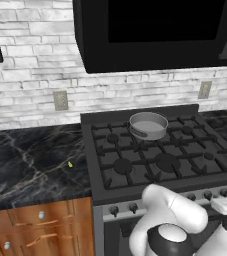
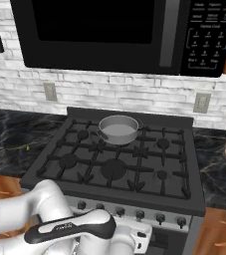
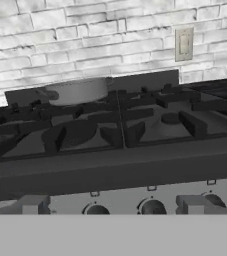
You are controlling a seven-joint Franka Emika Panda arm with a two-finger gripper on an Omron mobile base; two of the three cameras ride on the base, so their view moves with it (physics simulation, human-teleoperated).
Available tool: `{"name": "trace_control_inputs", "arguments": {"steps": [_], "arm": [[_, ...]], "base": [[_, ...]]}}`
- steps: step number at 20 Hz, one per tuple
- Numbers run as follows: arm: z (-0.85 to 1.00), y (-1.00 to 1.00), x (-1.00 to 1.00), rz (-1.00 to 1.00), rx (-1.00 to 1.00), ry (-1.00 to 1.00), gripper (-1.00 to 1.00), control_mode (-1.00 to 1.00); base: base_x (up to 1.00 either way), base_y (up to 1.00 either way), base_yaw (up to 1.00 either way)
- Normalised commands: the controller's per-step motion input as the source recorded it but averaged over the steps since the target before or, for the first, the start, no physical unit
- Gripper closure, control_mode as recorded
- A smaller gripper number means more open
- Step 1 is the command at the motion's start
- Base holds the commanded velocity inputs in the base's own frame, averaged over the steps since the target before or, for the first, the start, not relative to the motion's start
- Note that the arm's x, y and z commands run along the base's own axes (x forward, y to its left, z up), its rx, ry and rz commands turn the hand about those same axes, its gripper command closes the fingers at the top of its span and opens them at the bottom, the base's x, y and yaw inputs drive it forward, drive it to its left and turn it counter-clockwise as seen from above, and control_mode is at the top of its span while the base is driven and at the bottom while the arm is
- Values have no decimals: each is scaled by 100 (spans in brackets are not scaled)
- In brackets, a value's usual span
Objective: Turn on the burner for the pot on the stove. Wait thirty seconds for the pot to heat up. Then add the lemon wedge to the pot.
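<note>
Grey pot (image 1: 149, 125) on the stove (image 1: 155, 160) rear burner, gripper (image 3: 113, 206) low before the knob row (image 3: 150, 206), jaws spread wide and empty, pot well beyond it, lemon wedge (image 1: 70, 164) on counter (image 1: 30, 160) left of stove

Lemon wedge (image 1: 70, 164) — a speck, shape perhaps unreadable — knobs (image 3: 151, 207) cropped.

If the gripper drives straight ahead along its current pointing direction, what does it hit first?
Most likely the front edge of the wide black gas stove, just above the row of small dark knobs. The open gripper faces that edge head-on in the hand view, with nothing visible between them. Depth is unclear.
</note>
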Motion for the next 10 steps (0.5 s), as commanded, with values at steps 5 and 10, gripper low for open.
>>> {"name": "trace_control_inputs", "arguments": {"steps": [5,10], "arm": [[-24,0,0,2,-4,0,-100,-100],[-3,0,0,0,0,0,-100,-100]], "base": [[0,0,0],[0,0,0]]}}
